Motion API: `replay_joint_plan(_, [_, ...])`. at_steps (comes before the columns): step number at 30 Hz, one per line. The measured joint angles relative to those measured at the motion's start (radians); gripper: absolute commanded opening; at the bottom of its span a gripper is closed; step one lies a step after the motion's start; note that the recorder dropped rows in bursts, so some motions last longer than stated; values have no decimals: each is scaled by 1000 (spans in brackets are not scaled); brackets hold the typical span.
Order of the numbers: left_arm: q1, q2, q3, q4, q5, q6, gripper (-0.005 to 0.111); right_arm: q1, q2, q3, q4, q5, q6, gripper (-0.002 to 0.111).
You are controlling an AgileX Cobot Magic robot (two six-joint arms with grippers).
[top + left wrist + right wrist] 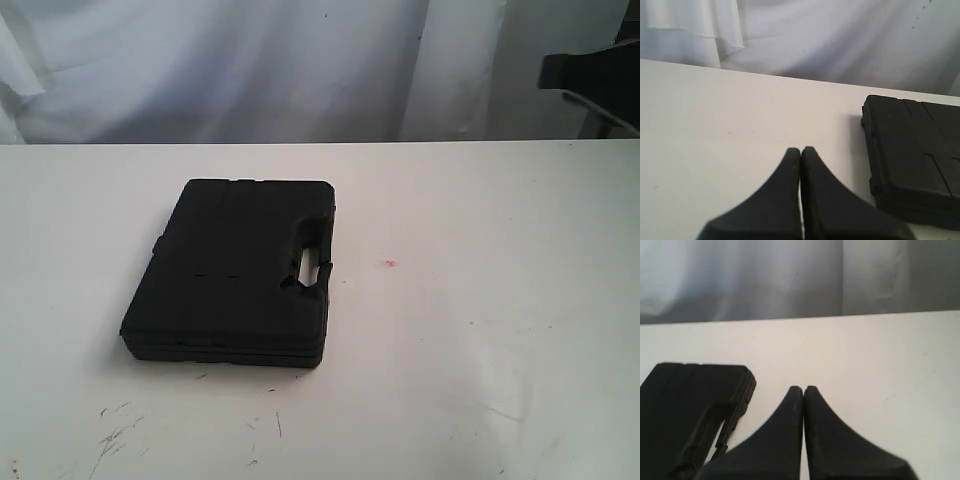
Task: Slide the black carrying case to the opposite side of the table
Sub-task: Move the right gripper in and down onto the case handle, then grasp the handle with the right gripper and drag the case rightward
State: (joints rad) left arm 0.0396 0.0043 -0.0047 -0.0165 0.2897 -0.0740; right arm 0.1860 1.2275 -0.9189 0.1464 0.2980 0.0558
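The flat black case (235,268) lies on the white table (480,340), left of the middle, its handle slot (311,263) along the right edge. Only my right arm shows in the exterior view. In the left wrist view my left gripper (801,149) is shut with nothing in it, hovering over bare table beside the case (915,155) and apart from it. In the right wrist view my right gripper (803,388) is also shut and empty, well away from the handle edge of the case (687,415).
A small red speck (388,264) marks the table right of the case. Dark scratches (118,432) run near the front edge. White cloth (250,60) hangs behind the table. My dark right gripper hangs at the back right.
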Motion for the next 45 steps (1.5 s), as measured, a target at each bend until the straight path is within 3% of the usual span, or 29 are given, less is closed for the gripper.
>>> replay_joint_plan(10, [0,0,0,0,0,0,0,102,282,-211,26,163,-19,0])
replay_joint_plan(19, [0,0,0,0,0,0,0,140,591,-495,165,434,1,0])
replay_joint_plan(28, [0,0,0,0,0,0,0,274,851,-815,75,590,189,0])
replay_joint_plan(30, [0,0,0,0,0,0,0,279,884,-855,68,607,220,6])
replay_joint_plan(34, [0,0,0,0,0,0,0,279,963,-908,61,623,262,40])
replay_joint_plan(36, [0,0,0,0,0,0,0,279,985,-910,61,626,288,51])
replay_joint_plan(45, [0,0,0,0,0,0,0,279,1039,-914,100,582,336,54])
